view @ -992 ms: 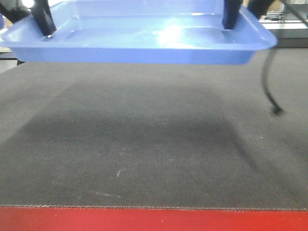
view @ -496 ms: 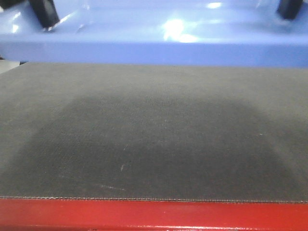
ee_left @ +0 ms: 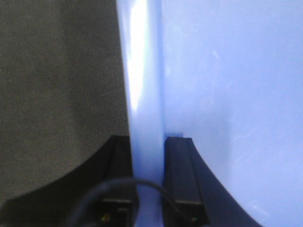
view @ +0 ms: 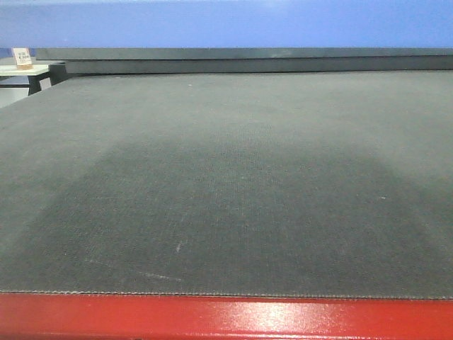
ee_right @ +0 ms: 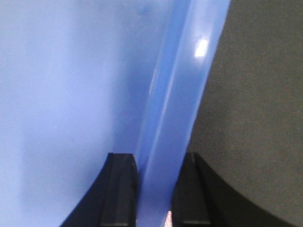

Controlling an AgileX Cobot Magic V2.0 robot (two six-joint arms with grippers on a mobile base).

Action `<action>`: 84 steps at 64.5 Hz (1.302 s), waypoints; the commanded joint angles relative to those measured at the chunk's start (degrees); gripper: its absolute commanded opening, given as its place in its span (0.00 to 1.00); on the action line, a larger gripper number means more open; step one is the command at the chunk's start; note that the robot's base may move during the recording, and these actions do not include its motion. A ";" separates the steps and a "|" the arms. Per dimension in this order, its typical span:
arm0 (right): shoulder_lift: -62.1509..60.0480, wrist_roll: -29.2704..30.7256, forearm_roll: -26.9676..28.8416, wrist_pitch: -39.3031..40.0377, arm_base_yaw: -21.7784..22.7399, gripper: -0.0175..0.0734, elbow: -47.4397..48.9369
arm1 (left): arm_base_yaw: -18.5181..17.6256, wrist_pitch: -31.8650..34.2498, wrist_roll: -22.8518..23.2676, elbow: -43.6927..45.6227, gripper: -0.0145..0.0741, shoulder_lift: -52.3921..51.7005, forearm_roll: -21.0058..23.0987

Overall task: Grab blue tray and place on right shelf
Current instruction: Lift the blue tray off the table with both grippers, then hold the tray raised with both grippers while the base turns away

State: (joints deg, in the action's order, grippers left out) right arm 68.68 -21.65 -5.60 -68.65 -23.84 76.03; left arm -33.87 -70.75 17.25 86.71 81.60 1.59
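My left gripper (ee_left: pixel 147 142) is closed to a narrow gap, and in this gap stands the rim (ee_left: pixel 142 85) of the tray (ee_left: pixel 227 94). One of its black fingers (ee_left: pixel 182 175) presses on the inner side of the rim and the other on the outer side, so I have a firm pinch on the tray's edge. In the left wrist view the fingers come up from the bottom edge of the frame. The rim runs almost straight up through the middle, with the tray's floor on the right and the grey mat (ee_left: pixel 57 94) on the left. A thin dark cable (ee_left: pixel 118 187) curves across the bottom, in front of the fingers.

My right gripper (ee_right: pixel 156 158) is in the same state: nearly closed, with the opposite rim clamped between its two fingers. Here the rim leans to the right toward the top of the frame, the tray's floor fills the left part, and the mat fills the right part.

Both wrists look along the fingers, down onto the tray. More of the arms' pose I cannot tell.

In the front view the tray is a blue band along the whole top edge of the frame. It is raised off the mat, with a strip of background showing between them. A wide soft shadow (view: pixel 233 212) lies in the middle of the mat, and the table's red edge (view: pixel 226 319) runs along the bottom.
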 commanded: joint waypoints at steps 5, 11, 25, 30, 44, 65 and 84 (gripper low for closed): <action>-1.56 2.01 -1.90 2.18 -0.20 0.25 1.44 | -0.51 -5.96 -0.83 1.38 0.11 -1.92 -1.27; -1.51 2.01 -1.90 2.18 -0.20 0.25 1.44 | -0.51 -5.96 -0.83 1.38 0.11 -1.69 -1.27; -1.51 2.01 -1.90 2.18 -0.20 0.25 1.44 | -0.51 -5.86 -0.83 1.38 0.11 -1.56 -1.27; -1.51 2.01 -1.90 2.18 -0.20 0.25 1.44 | -0.51 -5.86 -0.83 1.38 0.11 -1.56 -1.27; -1.51 2.01 -1.90 2.18 -0.20 0.25 1.44 | -0.51 -5.86 -0.83 1.38 0.11 -1.48 -1.27; -1.51 2.01 -1.90 2.18 -0.20 0.25 1.44 | -0.51 -5.86 -0.83 1.38 0.11 -1.48 -1.27; -1.22 2.01 -1.90 2.23 -0.20 0.25 1.44 | -0.51 -5.86 -0.83 1.38 0.11 -1.48 -1.27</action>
State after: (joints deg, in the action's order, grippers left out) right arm 68.68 -21.53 -5.60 -68.86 -23.84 76.03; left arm -33.87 -70.87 17.48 86.71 81.80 1.70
